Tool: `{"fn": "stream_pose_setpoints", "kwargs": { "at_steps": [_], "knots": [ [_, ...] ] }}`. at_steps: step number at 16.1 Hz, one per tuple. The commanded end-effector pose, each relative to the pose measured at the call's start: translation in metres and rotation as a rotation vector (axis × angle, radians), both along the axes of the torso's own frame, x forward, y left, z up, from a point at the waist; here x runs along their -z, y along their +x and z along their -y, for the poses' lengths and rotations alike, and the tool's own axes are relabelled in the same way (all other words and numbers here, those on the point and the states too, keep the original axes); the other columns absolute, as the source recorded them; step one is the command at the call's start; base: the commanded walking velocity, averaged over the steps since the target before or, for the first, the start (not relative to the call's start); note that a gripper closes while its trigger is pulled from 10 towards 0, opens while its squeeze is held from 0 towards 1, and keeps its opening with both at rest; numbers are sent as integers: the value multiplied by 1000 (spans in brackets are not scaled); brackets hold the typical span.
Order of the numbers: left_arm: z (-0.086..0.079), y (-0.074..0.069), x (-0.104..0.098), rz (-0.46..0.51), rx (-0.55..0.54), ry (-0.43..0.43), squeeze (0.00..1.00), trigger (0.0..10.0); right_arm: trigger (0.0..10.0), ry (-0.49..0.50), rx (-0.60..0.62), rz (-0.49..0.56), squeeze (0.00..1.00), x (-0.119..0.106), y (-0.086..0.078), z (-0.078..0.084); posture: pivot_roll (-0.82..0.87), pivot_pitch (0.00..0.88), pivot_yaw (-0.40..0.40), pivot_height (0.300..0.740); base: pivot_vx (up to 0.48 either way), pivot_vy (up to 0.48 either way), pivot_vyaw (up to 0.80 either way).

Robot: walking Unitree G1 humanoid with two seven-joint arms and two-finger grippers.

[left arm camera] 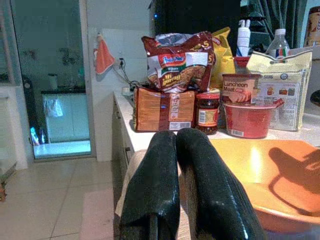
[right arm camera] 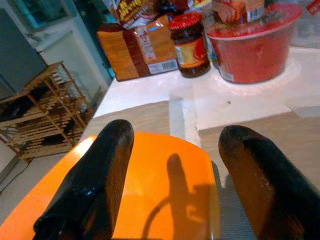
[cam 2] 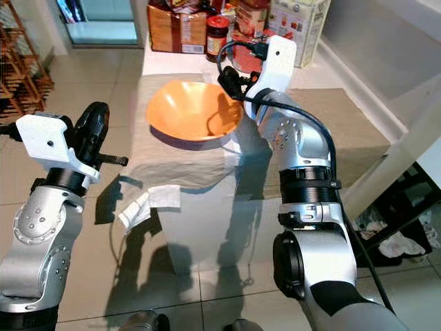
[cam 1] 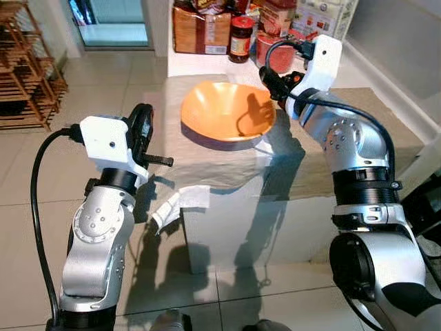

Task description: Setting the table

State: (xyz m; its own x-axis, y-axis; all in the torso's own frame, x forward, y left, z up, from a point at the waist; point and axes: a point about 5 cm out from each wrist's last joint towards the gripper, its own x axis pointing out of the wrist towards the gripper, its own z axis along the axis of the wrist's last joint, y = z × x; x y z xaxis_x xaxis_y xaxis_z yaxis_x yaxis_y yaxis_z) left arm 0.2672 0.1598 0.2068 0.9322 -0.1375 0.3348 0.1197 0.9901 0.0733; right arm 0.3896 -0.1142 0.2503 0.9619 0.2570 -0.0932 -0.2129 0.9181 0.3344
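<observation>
An empty orange bowl rests on a beige cloth that covers the white table. My right gripper is open at the bowl's right rim. One finger hangs over the inside of the bowl and the other over the cloth outside it. I cannot tell whether it touches the rim. My left gripper is shut and empty. It hovers off the table's left side above table height, pointing forward past the bowl's left side.
Groceries crowd the table's far end: a brown packet, a red-lidded jar, a red tub and boxes. Crumpled white paper lies low by the table's near-left corner. A wooden rack stands on the tiled floor at left.
</observation>
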Motion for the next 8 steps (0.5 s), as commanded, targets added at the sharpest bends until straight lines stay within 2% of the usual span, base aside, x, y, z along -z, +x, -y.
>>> {"fn": "stream_pose_setpoints", "kwargs": {
  "at_steps": [1,2,3,7,8],
  "knots": [
    [7,-4,0,3,30,12,0,10000,10000,26,38,-105,255,9,1,7,28,75,-26,740,0,0,0],
    [8,-5,1,0,36,16,0,10000,10000,24,59,-144,682,16,1,10,27,76,-26,740,0,0,0],
    [8,-5,1,-1,38,17,0,10000,10000,15,74,-165,1000,20,1,12,28,77,-27,740,0,0,0],
    [9,-5,2,-4,40,18,0,10000,10000,10,77,-189,1000,22,1,14,22,78,-24,740,0,0,0],
    [9,-5,2,-5,42,13,0,10000,10000,20,33,-212,816,25,0,8,20,77,-24,740,0,0,0]
  ]
}}
